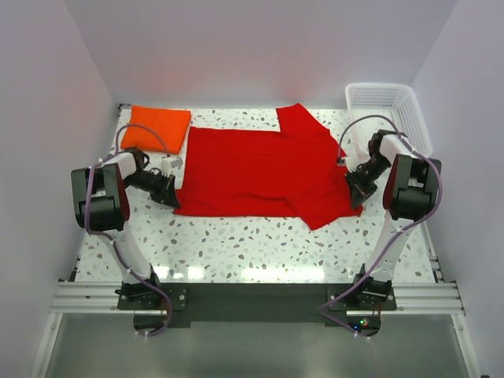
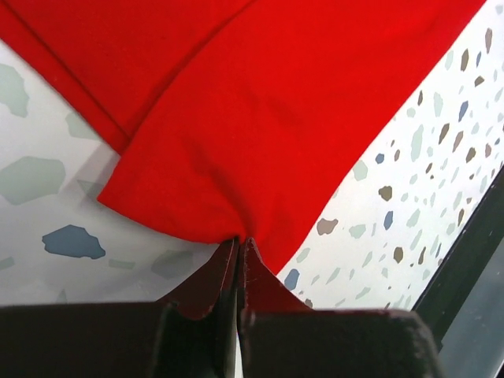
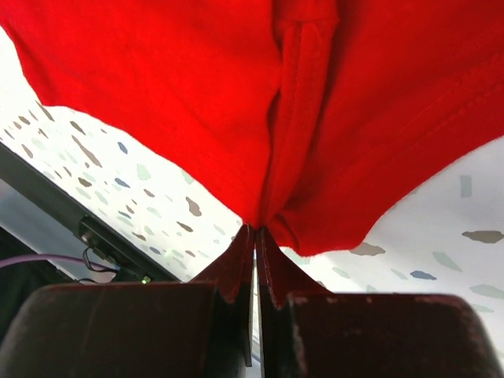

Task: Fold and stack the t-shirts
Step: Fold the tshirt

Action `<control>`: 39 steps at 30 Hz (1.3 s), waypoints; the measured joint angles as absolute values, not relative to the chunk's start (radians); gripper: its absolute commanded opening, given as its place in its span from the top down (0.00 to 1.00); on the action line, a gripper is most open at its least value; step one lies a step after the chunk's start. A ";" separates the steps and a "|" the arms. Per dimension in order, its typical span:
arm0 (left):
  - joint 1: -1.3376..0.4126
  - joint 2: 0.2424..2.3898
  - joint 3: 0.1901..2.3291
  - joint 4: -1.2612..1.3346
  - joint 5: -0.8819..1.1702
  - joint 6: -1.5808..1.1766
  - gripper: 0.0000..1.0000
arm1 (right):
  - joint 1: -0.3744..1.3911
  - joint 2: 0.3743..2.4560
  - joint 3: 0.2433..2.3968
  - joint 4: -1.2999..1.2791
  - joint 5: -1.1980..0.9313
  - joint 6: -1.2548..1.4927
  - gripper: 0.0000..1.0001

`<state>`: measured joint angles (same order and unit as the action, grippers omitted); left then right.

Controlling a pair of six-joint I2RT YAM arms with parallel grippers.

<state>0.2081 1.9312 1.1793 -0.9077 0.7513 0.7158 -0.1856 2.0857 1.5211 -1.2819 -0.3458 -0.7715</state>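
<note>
— Left gripper [image 1: 169,191], from the top camera: what do you make of it?
— Its jaws are pressed together on the red t-shirt [image 1: 252,169], at the cloth's 9 o'clock edge. The right gripper [image 1: 353,189] is closed too, pinching the same shirt at its 3 o'clock edge.
— And the shirt itself?
— It is spread across the middle of the table [image 1: 236,244], with what looks like a sleeve reaching toward 1 o'clock. The orange t-shirt [image 1: 157,126] lies folded at the table's 10 o'clock corner, just beside the red one. A white basket [image 1: 386,98] sits at 2 o'clock.
— Left wrist camera?
— The left gripper [image 2: 240,242] has its fingers meeting with no gap. A puckered edge of the red t-shirt [image 2: 276,118] is nipped at the tips. Cloth fans out toward 12 o'clock over the speckled table [image 2: 409,197].
— Right wrist camera?
— Much the same. The right gripper [image 3: 256,230] is clamped tight with a bunched fold of the red t-shirt [image 3: 197,94] caught at its tips. A hem runs up to 12 o'clock, and the table [image 3: 441,236] shows at 4 and 8 o'clock.
</note>
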 measured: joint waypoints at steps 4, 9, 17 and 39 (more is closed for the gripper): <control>0.208 1.931 1.179 -0.921 0.739 0.718 1.00 | -0.186 2.085 1.537 -1.307 -0.318 -0.791 1.00; 0.208 1.930 1.175 -0.933 0.707 0.717 1.00 | -0.187 2.070 1.478 -1.290 -0.244 -0.806 1.00; 0.208 1.930 1.161 -0.947 0.694 0.714 1.00 | -0.176 2.073 1.393 -1.246 -0.180 -0.779 1.00; 0.125 1.639 1.236 -0.888 0.706 0.779 0.51 | -0.183 1.898 1.410 -1.299 -0.152 -0.821 0.59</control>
